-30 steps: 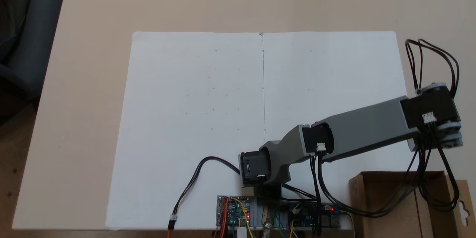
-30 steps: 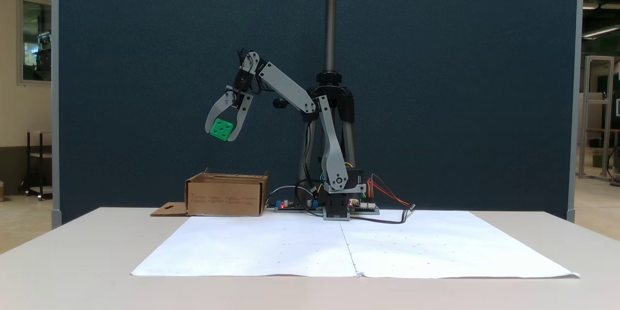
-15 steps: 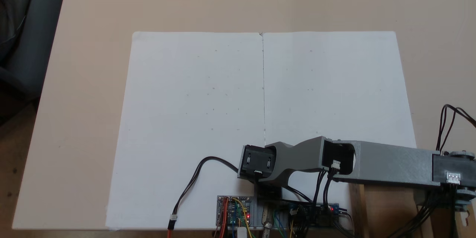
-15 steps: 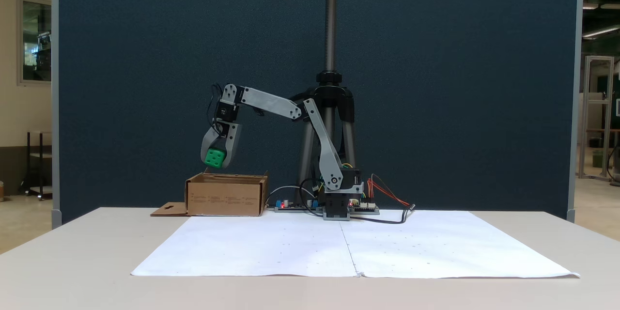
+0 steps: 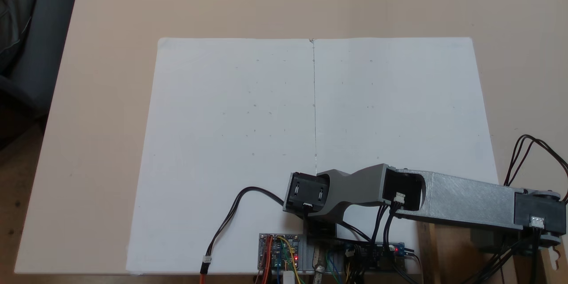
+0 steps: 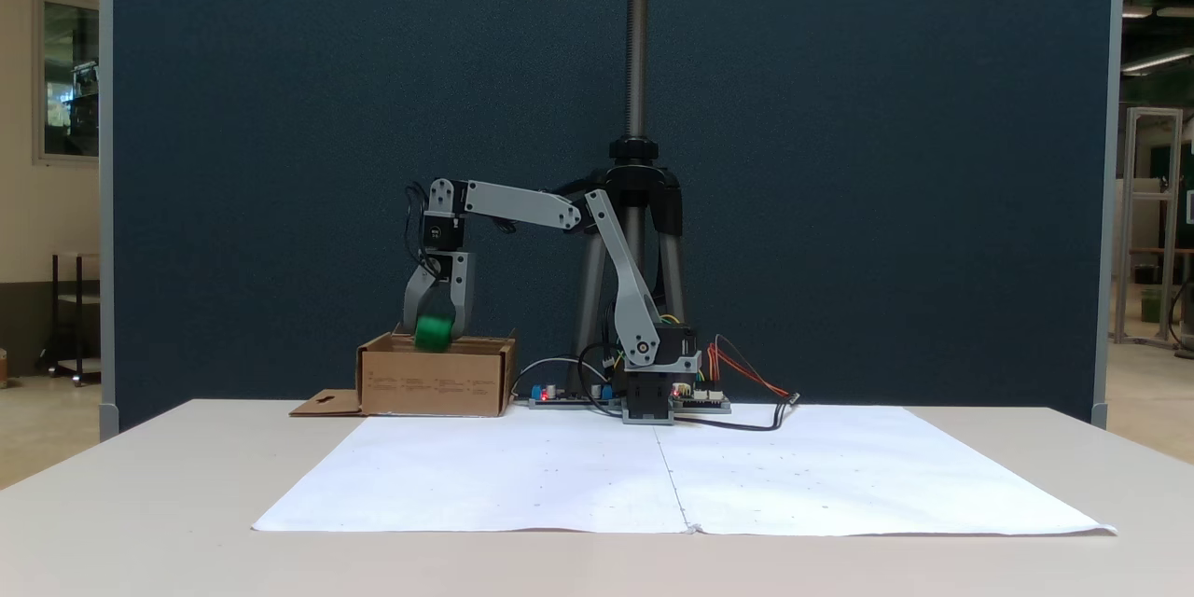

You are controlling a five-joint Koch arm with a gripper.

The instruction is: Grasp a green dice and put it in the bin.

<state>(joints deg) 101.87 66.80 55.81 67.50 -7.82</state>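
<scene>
The green dice (image 6: 433, 336) shows as a blurred green patch right at the top rim of the bin (image 6: 436, 382), a low brown cardboard box at the back left of the table in a fixed view. My gripper (image 6: 438, 328) points steeply down over the bin, its grey fingers (image 6: 463, 294) standing either side of the dice and looking slightly parted, sharp while the dice is smeared. From above, the grey forearm (image 5: 466, 199) reaches right across the bin (image 5: 452, 257) and covers only its upper edge.
Two white paper sheets (image 5: 310, 142) cover the table's middle. Circuit boards (image 5: 278, 253) and loose cables lie by the arm's base (image 6: 650, 396). The bin's flap (image 6: 322, 404) lies flat to its left. A tripod pole (image 6: 637, 65) rises behind the arm.
The arm swung over the bin and lowered, the gripper turning to point steeply down. The dice, held clearly before, is now lower and blurred at the bin's rim.
</scene>
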